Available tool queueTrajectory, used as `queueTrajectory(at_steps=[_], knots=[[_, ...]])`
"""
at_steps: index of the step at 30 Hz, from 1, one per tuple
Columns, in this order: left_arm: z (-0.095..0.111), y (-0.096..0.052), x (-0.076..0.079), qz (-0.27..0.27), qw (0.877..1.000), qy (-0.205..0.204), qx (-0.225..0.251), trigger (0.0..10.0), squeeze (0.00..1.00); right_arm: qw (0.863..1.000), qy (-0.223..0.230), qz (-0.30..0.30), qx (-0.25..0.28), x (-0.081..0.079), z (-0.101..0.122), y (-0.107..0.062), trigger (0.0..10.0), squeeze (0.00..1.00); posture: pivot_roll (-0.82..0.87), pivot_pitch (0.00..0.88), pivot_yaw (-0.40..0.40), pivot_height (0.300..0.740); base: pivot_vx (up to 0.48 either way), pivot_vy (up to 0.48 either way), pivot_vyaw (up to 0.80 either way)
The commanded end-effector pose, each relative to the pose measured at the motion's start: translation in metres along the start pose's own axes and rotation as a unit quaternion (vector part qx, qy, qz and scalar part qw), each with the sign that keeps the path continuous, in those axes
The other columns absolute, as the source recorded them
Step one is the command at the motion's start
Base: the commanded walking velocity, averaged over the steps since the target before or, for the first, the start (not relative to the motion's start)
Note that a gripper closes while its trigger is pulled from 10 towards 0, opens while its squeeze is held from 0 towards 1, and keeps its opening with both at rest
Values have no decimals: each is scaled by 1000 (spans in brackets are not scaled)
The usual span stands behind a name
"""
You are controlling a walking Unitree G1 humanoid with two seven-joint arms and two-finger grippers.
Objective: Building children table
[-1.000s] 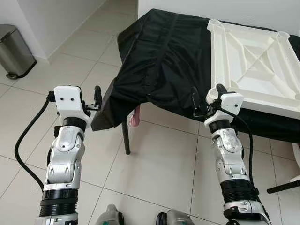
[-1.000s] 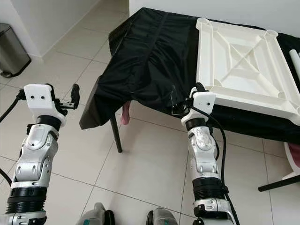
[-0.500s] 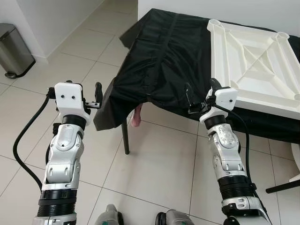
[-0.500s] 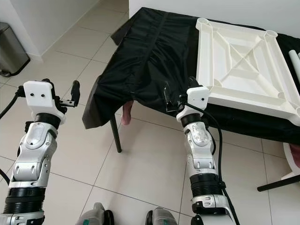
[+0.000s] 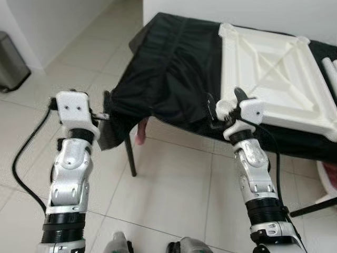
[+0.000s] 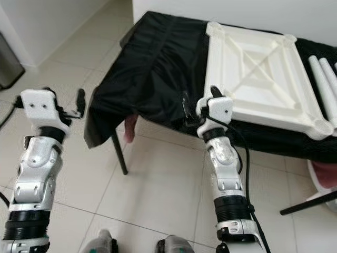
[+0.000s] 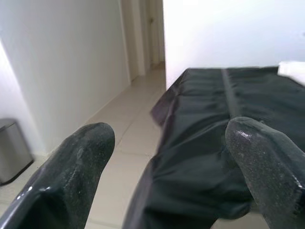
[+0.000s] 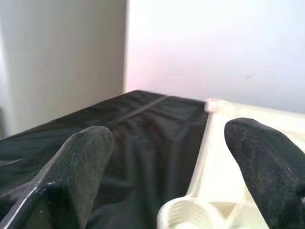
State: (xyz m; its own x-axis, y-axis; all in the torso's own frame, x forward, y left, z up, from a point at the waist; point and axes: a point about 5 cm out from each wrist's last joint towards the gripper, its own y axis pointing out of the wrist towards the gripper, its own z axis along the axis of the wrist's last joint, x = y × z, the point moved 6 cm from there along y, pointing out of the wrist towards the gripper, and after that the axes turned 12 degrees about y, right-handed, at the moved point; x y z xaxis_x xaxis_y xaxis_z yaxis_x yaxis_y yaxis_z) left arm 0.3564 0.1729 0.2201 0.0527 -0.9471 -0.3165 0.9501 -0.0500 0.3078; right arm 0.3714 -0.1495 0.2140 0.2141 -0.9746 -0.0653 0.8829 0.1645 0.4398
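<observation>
While the right gripper, fingers apart, nears the upturned tabletop, loose black cloth risks snagging; left gripper likewise apart.

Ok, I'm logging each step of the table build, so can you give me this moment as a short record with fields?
work surface: black cloth draped over a table
part: white tabletop lying upside down on the cloth
loose parts: white table legs beside the tabletop
left hand: open, empty, at the cloth's hanging corner
right hand: open, empty, at the tabletop's near corner socket
floor: pale tiles
</observation>
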Motion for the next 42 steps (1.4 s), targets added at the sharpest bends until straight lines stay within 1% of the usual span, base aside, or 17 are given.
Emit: queueTrajectory(at_steps=[1,8,27,37,42], knots=[[-3,-1,-4,5,1000,1,-6,10000,0,1000,5,3,3,-4,1,1,10000,0,43,56,-29,740,0,-375,0],[0,3,-5,3,1000,0,-2,10000,0,1000,-1,4,6,-4,4,3,10000,0,38,58,-28,740,0,-374,0],[4,7,-1,-2,1000,-2,4,10000,0,1000,-11,3,9,-1,7,1,10000,0,28,65,-27,740,0,-374,0],[5,8,-2,-1,1000,-3,6,10000,0,1000,-13,4,10,-1,8,2,10000,0,28,68,-29,740,0,-367,0],[7,9,-2,0,1000,-3,13,10000,0,1000,-12,3,9,-1,8,3,10000,0,28,68,-28,740,0,-171,-170]])
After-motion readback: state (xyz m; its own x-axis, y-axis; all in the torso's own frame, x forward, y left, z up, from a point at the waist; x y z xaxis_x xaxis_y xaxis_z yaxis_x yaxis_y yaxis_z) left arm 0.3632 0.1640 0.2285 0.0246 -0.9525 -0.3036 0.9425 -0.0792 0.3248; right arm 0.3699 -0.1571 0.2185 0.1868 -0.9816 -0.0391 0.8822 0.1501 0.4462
